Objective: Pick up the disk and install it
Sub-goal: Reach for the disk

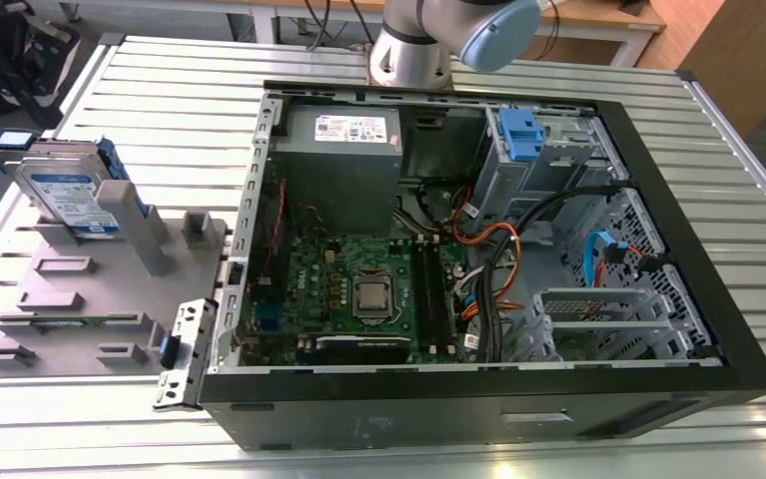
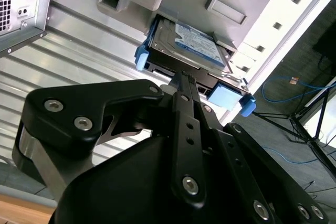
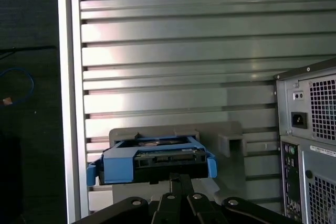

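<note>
You'll find the disk point(image 1: 71, 195) on the exterior view's left, well apart from the open black computer case point(image 1: 662, 230). It stands tilted on edge in a matte grey plastic fixture point(image 1: 77, 299), which lies on the ribbed aluminium table point(image 1: 157, 90). The disk is a flat silver-grey metal slab framed by glossy blue plastic rails. Its white-and-blue label carries print too small for you to read. In both wrist views your gripper point(image 2: 182, 74) point(image 3: 181, 178) is a black, bolted linkage whose two slim fingers are pressed together with nothing between them. Their tips line up with the disk's point(image 2: 189, 40) point(image 3: 157, 160) connector end, though you can't tell whether they touch it. Inside the case you can see a green motherboard point(image 1: 356, 279) and a grey power-supply box point(image 1: 343, 150) with a white sticker. A tall blue plastic clip point(image 1: 523, 135) stands at the drive bay. In the first wrist view, the case's perforated grey rear panel point(image 3: 310, 145) shows a power socket.
</note>
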`<state>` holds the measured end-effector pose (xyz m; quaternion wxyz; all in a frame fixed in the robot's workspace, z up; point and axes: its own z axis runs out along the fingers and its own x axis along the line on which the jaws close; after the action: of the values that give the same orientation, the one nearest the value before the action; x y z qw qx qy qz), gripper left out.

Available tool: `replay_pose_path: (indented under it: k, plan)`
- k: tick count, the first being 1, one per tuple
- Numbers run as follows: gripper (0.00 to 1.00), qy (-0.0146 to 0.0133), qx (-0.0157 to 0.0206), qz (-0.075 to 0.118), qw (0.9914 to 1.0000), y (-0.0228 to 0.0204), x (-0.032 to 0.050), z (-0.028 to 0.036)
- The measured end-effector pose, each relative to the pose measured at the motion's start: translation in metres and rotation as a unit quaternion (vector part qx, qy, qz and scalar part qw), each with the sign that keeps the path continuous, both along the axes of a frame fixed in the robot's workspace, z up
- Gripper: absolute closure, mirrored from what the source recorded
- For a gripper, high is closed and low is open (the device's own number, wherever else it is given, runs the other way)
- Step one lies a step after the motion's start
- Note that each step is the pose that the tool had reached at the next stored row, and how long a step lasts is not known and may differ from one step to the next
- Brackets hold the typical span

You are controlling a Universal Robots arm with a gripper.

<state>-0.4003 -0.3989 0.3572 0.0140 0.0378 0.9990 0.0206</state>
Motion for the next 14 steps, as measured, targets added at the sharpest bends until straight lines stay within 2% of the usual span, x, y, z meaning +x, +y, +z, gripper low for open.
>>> replay_pose_path:
  k: [14]
  plan:
    - [0.89, -0.0001, 0.0, 0.0, 1.0, 0.0, -0.0011, -0.001]
